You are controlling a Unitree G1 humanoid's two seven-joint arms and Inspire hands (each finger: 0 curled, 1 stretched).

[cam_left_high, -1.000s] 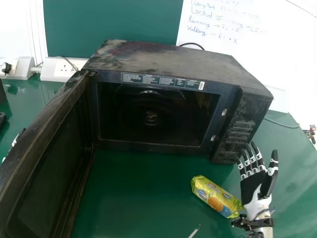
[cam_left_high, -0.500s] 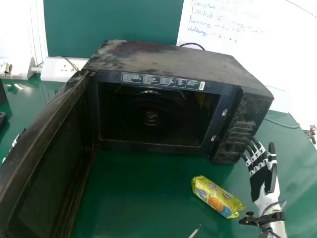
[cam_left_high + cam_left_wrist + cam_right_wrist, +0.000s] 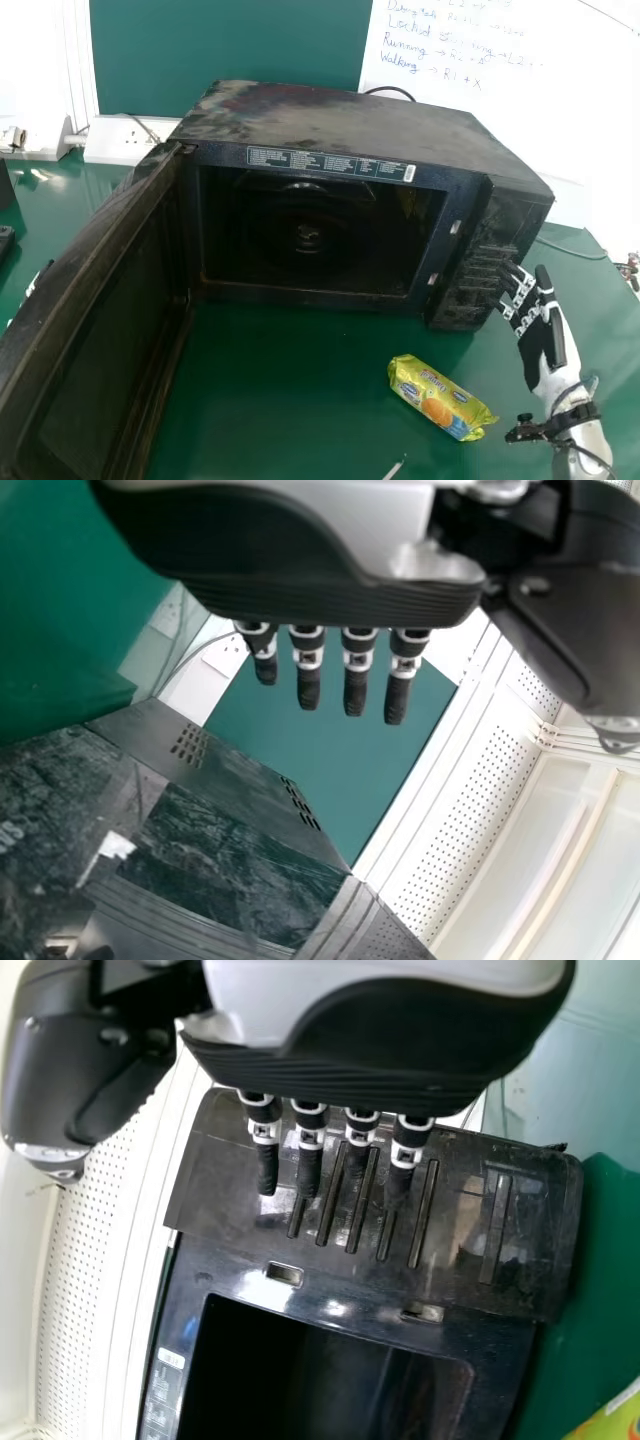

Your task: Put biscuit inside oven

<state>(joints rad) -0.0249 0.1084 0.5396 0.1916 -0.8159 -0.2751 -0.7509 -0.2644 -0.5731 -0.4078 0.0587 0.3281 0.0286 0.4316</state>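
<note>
The yellow pack of biscuits (image 3: 440, 398) lies flat on the green bench (image 3: 270, 400), in front of the oven (image 3: 340, 125) near its front right corner. It lies at a slant, with one end toward the robot's right side. The oven door (image 3: 95, 340) is wide open.

The right hand (image 3: 537, 350) is up beside that front right corner, between the oven and the bench's right edge. Its fingers (image 3: 309, 1170) are long and loose, with little gaps, and it pinches nothing. The left hand (image 3: 290, 590) is past the open door, with straight fingers.

The pack looks light. It should feel firm in the middle and soft at its crinkly ends. The shiny wrap may slip, and a hard squeeze could crack the biscuits. The best hold is round the fat middle, thumb on one long side, fingers on the other.
</note>
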